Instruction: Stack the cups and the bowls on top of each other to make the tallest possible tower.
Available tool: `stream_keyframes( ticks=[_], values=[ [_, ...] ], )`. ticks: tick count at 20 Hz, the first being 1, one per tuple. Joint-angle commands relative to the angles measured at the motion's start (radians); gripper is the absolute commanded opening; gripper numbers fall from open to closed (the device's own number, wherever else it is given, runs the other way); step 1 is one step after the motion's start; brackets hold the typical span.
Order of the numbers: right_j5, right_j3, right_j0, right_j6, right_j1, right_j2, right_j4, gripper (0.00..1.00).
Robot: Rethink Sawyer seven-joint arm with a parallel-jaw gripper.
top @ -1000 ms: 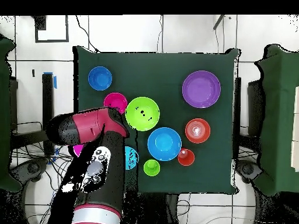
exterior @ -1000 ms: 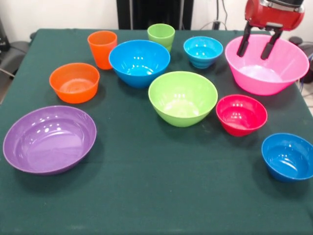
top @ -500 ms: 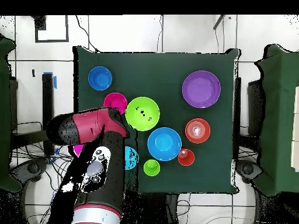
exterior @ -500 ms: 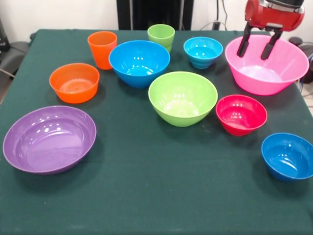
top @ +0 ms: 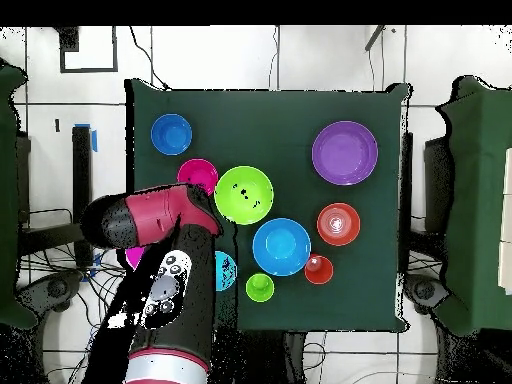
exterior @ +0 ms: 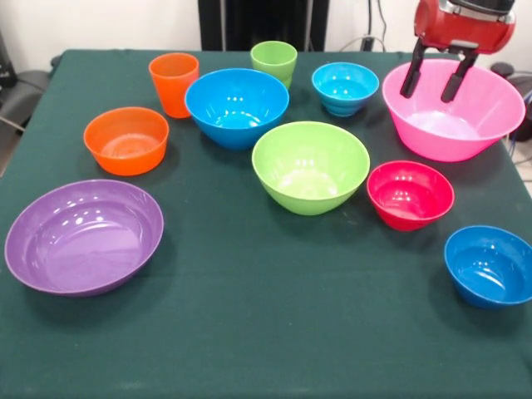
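Note:
My gripper [exterior: 428, 89] hangs open and empty over the huge pink bowl [exterior: 474, 133] at the far right, its two black fingers [exterior: 410, 79] spread above the bowl's inside. The orange cup [exterior: 174, 81] and light green cup [exterior: 274, 61] stand at the back. On the cloth sit the large blue bowl [exterior: 237, 104], lime green bowl [exterior: 311, 165], orange bowl [exterior: 126, 139], purple bowl [exterior: 83, 234], red bowl [exterior: 411, 193] and two small blue bowls [exterior: 345, 86] [exterior: 490, 265]. In the overhead view the arm [top: 150, 225] hides most of the pink bowl.
All the bowls and cups stand separately on the dark green tablecloth [exterior: 266, 332]. The table's edges lie close to the purple bowl on the left and the small blue bowl on the right. A black chair [exterior: 12, 91] stands past the left edge.
The gripper has stayed still over the pink bowl. Nothing on the table has moved.

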Motion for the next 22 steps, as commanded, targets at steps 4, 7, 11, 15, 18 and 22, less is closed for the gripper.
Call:
stream_keyframes(
  ticks=[4, 7, 11, 15, 18, 22],
  values=[
    [0.060, 0.077, -0.022, 0.066, 0.000, 0.102, 0.012, 1.00],
    [0.040, 0.105, -0.020, 0.075, -0.013, 0.099, 0.011, 1.00],
    [0.044, 0.131, -0.018, 0.074, -0.040, 0.096, 0.011, 1.00],
    [0.053, 0.135, -0.022, 0.064, -0.048, 0.098, 0.008, 1.00],
    [0.053, 0.133, -0.030, 0.055, -0.046, 0.103, 0.006, 1.00],
    [0.060, 0.133, -0.041, 0.041, -0.049, 0.112, 0.004, 1.00]
  ],
)
